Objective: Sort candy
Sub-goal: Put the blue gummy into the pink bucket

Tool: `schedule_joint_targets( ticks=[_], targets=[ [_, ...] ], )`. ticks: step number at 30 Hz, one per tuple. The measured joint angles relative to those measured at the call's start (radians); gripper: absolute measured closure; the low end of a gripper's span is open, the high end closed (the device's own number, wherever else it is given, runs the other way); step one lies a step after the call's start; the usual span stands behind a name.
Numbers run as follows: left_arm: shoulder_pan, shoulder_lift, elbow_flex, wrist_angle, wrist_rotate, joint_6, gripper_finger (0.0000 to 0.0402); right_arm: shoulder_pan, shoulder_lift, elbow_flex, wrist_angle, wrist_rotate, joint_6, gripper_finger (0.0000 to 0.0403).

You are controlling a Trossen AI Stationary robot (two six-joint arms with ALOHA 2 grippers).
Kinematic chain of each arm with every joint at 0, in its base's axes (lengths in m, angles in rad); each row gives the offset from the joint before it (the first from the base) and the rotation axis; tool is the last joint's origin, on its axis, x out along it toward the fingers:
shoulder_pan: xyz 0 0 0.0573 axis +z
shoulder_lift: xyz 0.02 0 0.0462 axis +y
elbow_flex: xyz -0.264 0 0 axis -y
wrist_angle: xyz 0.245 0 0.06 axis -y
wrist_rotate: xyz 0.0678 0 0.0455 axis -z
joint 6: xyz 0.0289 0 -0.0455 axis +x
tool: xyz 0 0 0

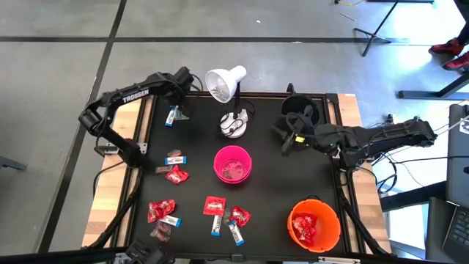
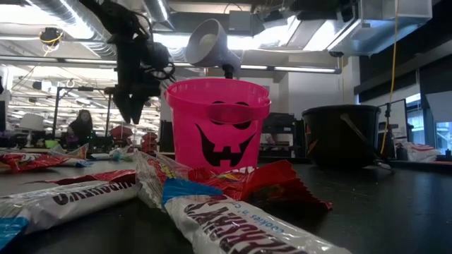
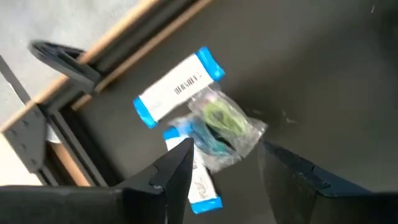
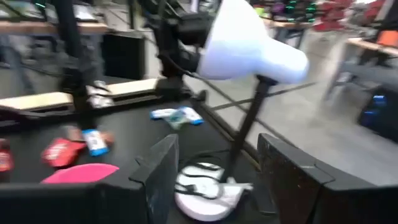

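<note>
High view: pink bucket [image 1: 233, 164] sits mid-table w/ a few dark candies inside; using it as the ref. Left gripper [image 1: 181, 108] hangs beyond it twd the table's far-left corner, fingers spread, nothing between them, just over a small candy cluster [image 1: 172, 116]; left wrist view shows that cluster [image 3: 193, 134] as 2 white-and-blue bars plus 1 clear-wrapped sweet, touching each other on the black mat. Right gripper [image 1: 291, 139] is to the bucket's right and a bit farther back, next to the black bucket [image 1: 300, 108], jaws apart and empty. White desk lamp [image 1: 229, 95] stands directly behind the pink bucket. Orange bucket [image 1: 314, 224] is near-right of it, holding red packets. Loose candy left and near side of pink bucket: 4 pcs just left [image 1: 174, 167], 4 in the near-left group [image 1: 161, 217], 5 or so in front [image 1: 226, 216]. Three buckets total.
</note>
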Motion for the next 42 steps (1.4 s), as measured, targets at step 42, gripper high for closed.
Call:
schedule_joint_targets(
  ticks=[42],
  targets=[
    [0.077,0.0,-0.236,0.327,-0.041,-0.21,0.0245,0.001,0.014,0.001,0.035,-0.167,0.084,0.0187]
  ],
)
